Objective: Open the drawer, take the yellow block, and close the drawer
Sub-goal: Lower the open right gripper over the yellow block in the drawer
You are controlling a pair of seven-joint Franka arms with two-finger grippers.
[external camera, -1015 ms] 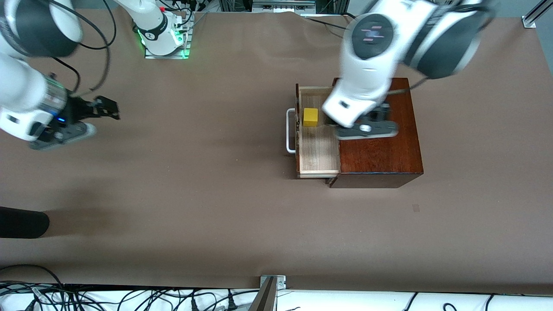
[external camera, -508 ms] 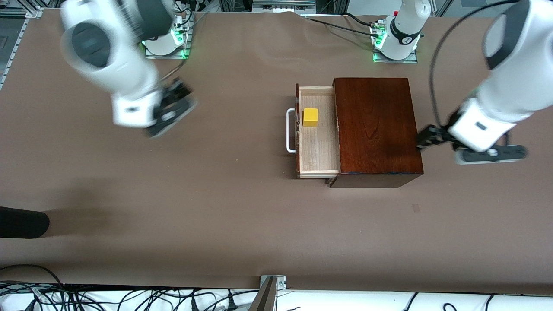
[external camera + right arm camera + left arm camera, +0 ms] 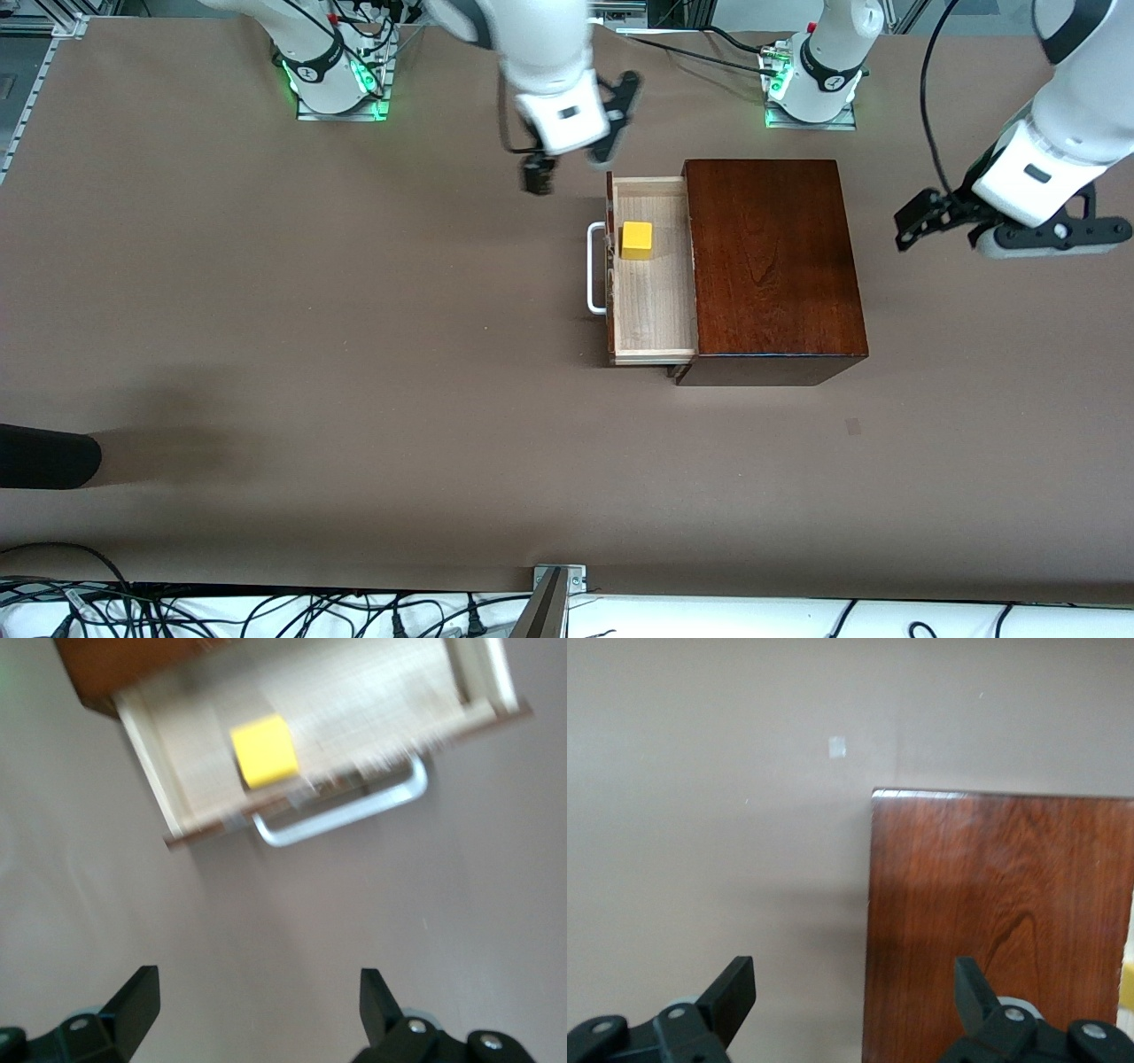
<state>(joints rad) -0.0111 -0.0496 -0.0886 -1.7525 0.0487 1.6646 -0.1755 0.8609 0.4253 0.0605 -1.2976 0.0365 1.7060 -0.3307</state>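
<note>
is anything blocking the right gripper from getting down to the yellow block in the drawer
Nothing visible does. The drawer is pulled out, and the yellow block lies uncovered on its pale floor. The right gripper, open, hangs over the table beside the drawer's corner.

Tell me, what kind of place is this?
Most likely a robotics lab. Two white arms bolted along one edge of a brown-covered table, bundles of cables along its near edge, and a lone wooden box with a yellow block in its open drawer suggest a test setup.
</note>
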